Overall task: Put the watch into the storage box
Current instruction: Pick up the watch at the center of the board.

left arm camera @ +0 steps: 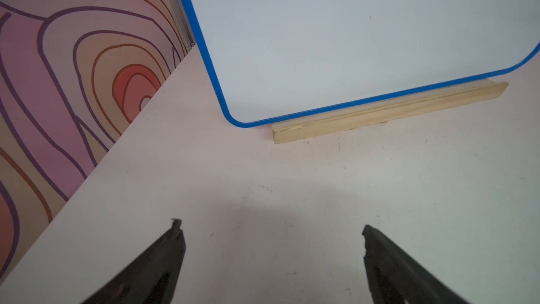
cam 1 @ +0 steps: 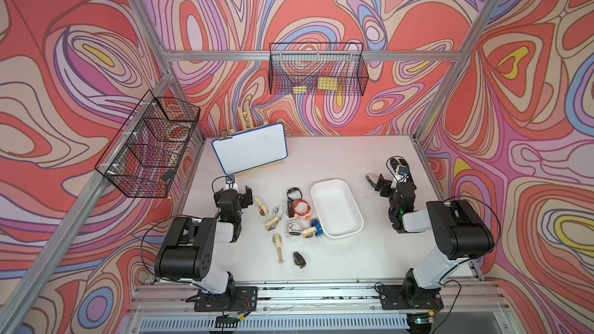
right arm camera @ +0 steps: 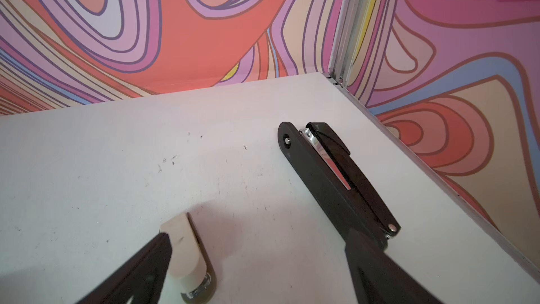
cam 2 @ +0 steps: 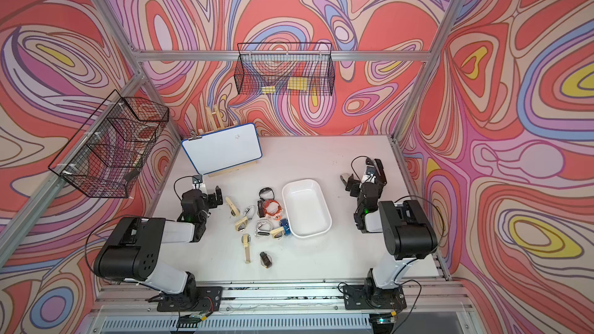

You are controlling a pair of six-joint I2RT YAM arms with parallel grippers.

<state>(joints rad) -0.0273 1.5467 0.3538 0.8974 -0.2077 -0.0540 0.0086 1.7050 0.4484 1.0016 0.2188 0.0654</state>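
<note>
The white storage box [cam 1: 336, 208] [cam 2: 306, 208] lies mid-table, and only its bare white floor shows inside. Several watches lie loose to its left: a black one [cam 1: 294, 193], an orange one [cam 1: 302, 209], a blue one [cam 1: 316, 225], beige-strapped ones [cam 1: 272, 223] and a dark one [cam 1: 299, 258]. My left gripper [cam 1: 234, 191] [left arm camera: 271, 226] is open over bare table left of the watches, facing the whiteboard. My right gripper [cam 1: 384, 173] [right arm camera: 257, 241] is open to the right of the box, with nothing between its fingers. A cream stapler with a metal end [right arm camera: 187, 252] sits at one fingertip. A long black piece with a silver strip [right arm camera: 330, 171] runs past the other.
A blue-rimmed whiteboard [cam 1: 250, 151] [left arm camera: 350, 39] leans on a wooden easel at the back left. Black wire baskets hang on the left wall [cam 1: 148, 147] and the back wall [cam 1: 316, 70]. Patterned walls and metal posts close in the table.
</note>
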